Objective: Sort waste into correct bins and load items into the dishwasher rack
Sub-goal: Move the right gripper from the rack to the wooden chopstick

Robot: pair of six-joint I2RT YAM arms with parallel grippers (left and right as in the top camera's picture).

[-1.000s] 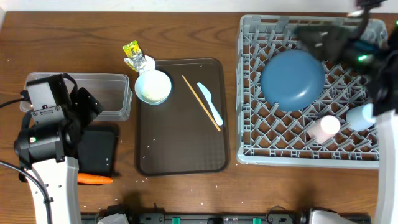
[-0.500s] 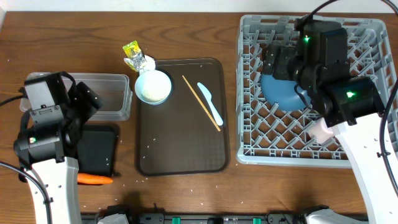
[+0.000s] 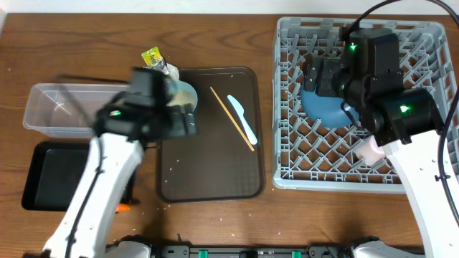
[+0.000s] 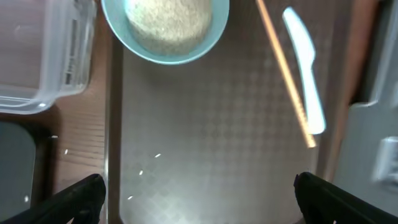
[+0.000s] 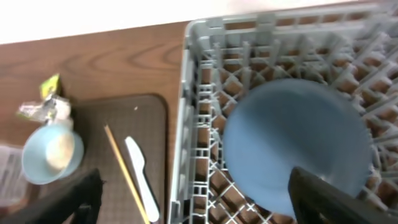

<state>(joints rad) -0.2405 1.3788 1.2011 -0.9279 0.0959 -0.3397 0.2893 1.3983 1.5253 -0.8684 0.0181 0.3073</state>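
The pale-blue bowl [image 4: 165,25] holds rice and sits at the brown tray's back left corner. My left gripper [image 4: 199,205] hovers open over the tray just in front of the bowl, nothing between its fingers [image 4: 81,196]. In the overhead view the left arm is blurred and covers most of the bowl [image 3: 189,92]. The pale-blue knife [image 3: 242,119] lies on the tray. A blue plate [image 5: 292,143] lies in the grey dishwasher rack [image 3: 287,143], with my right gripper [image 5: 199,205] open above its left edge. A pink cup [image 3: 371,149] rests in the rack. The crumpled wrapper [image 3: 152,59] lies behind the bowl.
A yellow chopstick [image 3: 231,118] lies beside the knife on the brown tray [image 3: 215,172]. The clear tub [image 3: 61,107] and black tray [image 3: 50,185] stand at the left. An orange carrot tip [image 3: 124,208] shows under the left arm. Rice grains dot the tray.
My left arm has swung right from beside the tub to over the brown tray by the bowl. My right arm came in over the rack's plate, then stayed put.
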